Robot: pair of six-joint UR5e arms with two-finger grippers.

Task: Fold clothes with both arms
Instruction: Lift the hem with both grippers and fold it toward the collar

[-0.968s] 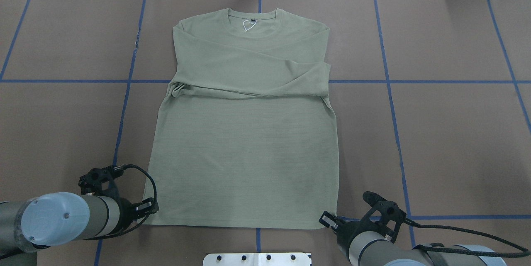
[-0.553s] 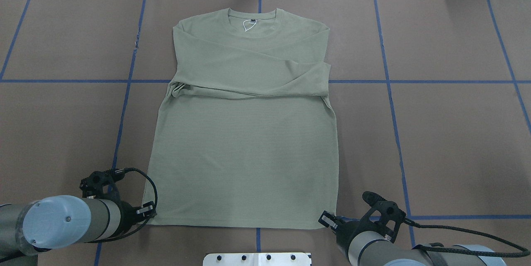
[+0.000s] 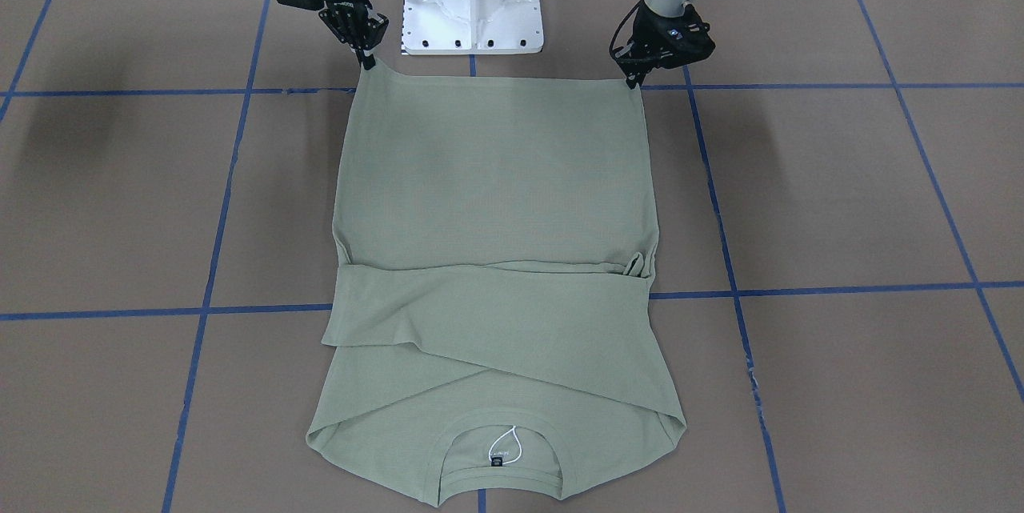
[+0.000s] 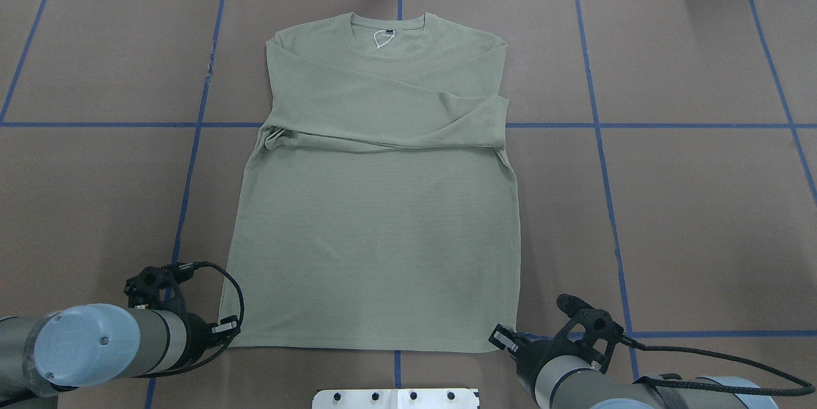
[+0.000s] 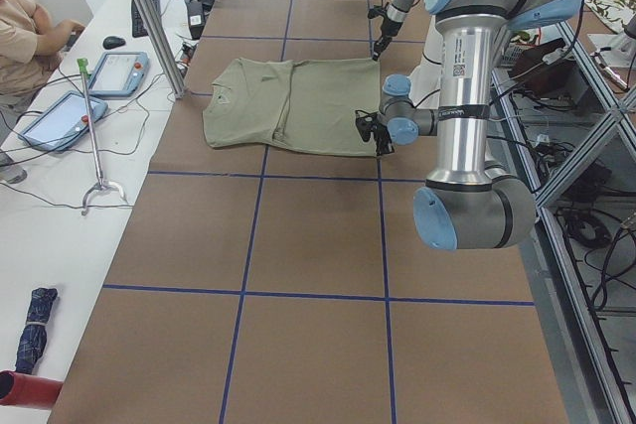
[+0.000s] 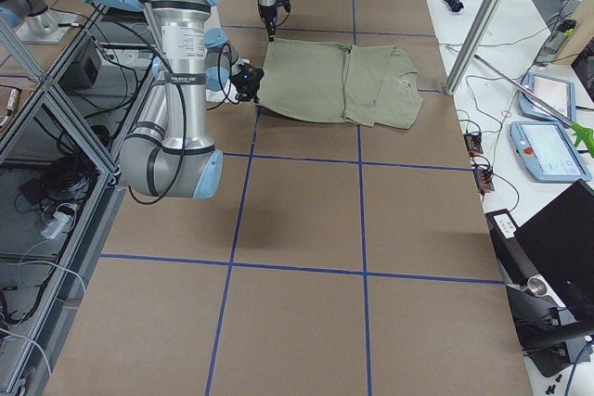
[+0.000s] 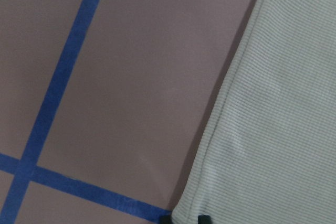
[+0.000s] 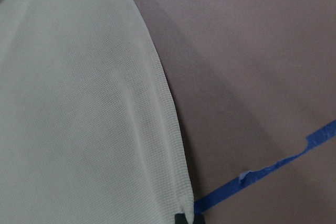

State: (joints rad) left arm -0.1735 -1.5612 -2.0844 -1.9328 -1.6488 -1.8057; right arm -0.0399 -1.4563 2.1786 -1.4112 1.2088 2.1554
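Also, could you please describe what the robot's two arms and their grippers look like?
The left arm and right arm are silver-grey tubes with light-blue joint caps. The left gripper and right gripper are black, each with two thin fingers. Black cables loop out from both wrists.

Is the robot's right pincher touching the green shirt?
Touching. In the front-facing view the right gripper meets a hem corner of the shirt, which peaks up to its tips.
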